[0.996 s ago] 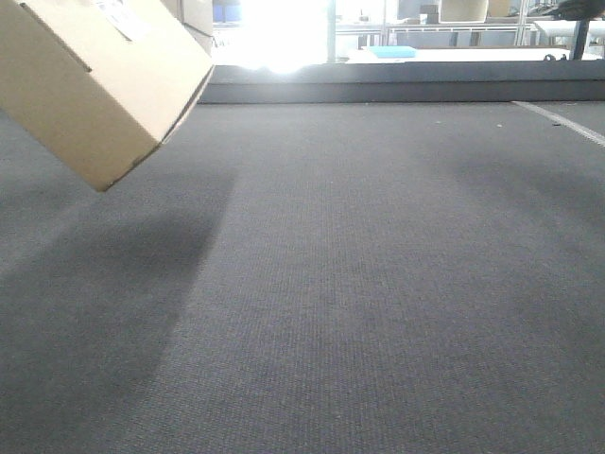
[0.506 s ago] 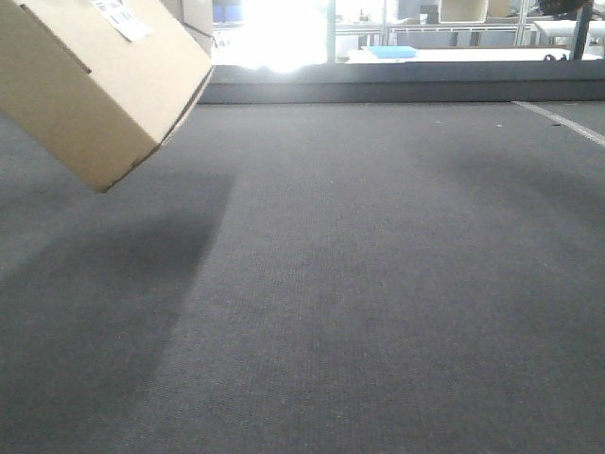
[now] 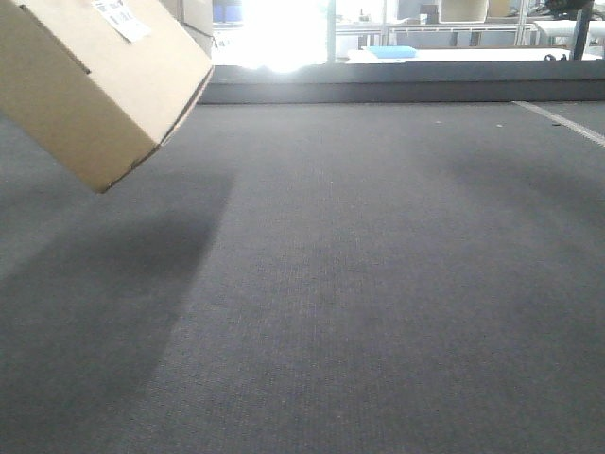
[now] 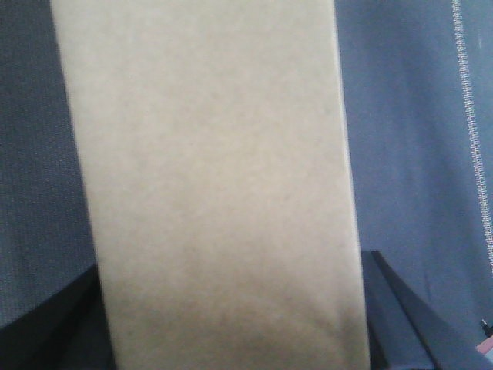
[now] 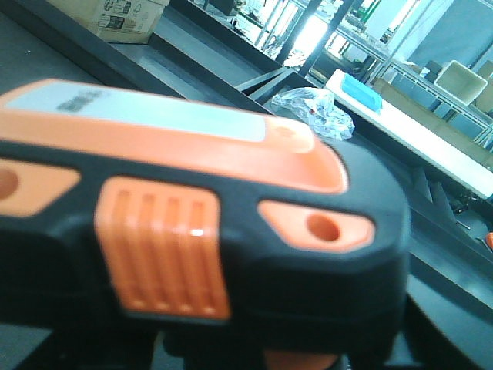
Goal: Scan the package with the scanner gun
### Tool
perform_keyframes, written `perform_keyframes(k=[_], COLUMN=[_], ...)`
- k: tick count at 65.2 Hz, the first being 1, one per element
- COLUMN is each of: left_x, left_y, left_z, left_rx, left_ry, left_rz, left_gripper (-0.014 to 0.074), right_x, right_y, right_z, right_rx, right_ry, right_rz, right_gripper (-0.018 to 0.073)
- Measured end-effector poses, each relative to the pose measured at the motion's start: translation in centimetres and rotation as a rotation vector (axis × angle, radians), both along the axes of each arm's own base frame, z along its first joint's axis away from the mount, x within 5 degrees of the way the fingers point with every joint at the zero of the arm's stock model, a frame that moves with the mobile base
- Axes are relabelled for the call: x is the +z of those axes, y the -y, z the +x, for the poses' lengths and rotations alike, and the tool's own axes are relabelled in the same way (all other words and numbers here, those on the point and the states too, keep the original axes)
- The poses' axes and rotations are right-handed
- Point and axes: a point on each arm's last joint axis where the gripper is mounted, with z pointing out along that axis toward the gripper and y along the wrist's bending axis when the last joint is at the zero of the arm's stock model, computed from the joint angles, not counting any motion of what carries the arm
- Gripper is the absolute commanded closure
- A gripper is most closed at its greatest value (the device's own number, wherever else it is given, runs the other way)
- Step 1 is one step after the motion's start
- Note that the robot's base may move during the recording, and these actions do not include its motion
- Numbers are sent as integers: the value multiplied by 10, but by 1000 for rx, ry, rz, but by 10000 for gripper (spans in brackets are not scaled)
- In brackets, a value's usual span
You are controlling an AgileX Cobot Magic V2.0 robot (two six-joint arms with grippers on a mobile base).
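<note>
The package (image 3: 95, 85), a plain tan cardboard box, hangs tilted in the air at the top left of the front view, above the grey table (image 3: 378, 284). A small white barcode label (image 3: 121, 17) shows on its upper face. In the left wrist view the package (image 4: 216, 185) fills the middle, and my left gripper (image 4: 223, 308) is shut on it, with dark fingers (image 4: 389, 304) at both sides. The scanner gun (image 5: 192, 223), black with orange panels, fills the right wrist view, held off the table. My right gripper's own fingers are hidden under it.
A raised dark ledge (image 3: 397, 90) runs along the table's far edge. A white line (image 3: 567, 121) crosses the far right. Beyond are a printed cardboard box (image 5: 115, 15), a crumpled clear bag (image 5: 312, 108), a blue tray (image 5: 366, 91) and shelving.
The package has shifted very slightly, and its label shows a little more clearly. My right gripper has also moved slightly.
</note>
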Motion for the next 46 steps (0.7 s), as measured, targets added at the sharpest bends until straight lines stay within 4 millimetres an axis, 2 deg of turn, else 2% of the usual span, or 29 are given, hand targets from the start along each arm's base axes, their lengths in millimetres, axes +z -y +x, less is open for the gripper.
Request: perform_keyframes(k=[46], left_x=[0], left_y=[0], left_z=[0], left_rx=[0], left_ry=[0], left_rz=[1], left_gripper=[708], right_x=[0], right_y=[0], right_z=[0], right_rx=[3], right_ry=[4], right_rz=[-30], right_gripper=[711])
